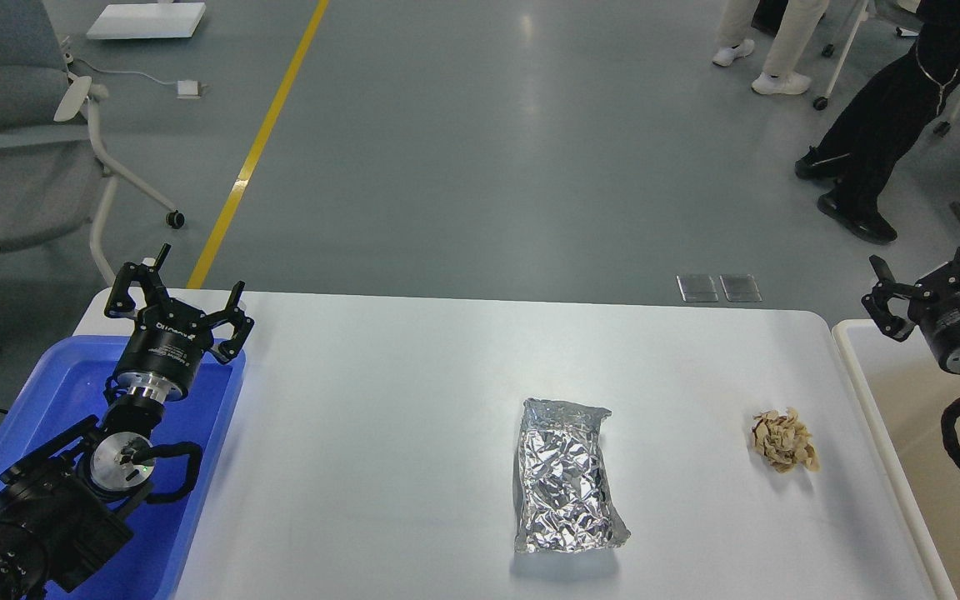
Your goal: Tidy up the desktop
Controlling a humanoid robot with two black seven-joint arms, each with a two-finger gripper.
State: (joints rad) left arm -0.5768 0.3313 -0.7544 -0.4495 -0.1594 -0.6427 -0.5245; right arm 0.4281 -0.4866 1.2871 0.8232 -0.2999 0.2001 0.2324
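The white desktop fills the lower middle of the head view. A crumpled silver foil packet lies on it right of centre. A small crumpled beige paper wad lies near its right edge. My left gripper is open and empty, held above the far end of the blue tray at the desktop's left. My right gripper is open and empty, held above the beige-white bin at the right, up and to the right of the paper wad.
A grey office chair stands at the far left behind the table. People's legs are on the grey floor at the far right. A yellow line runs across the floor.
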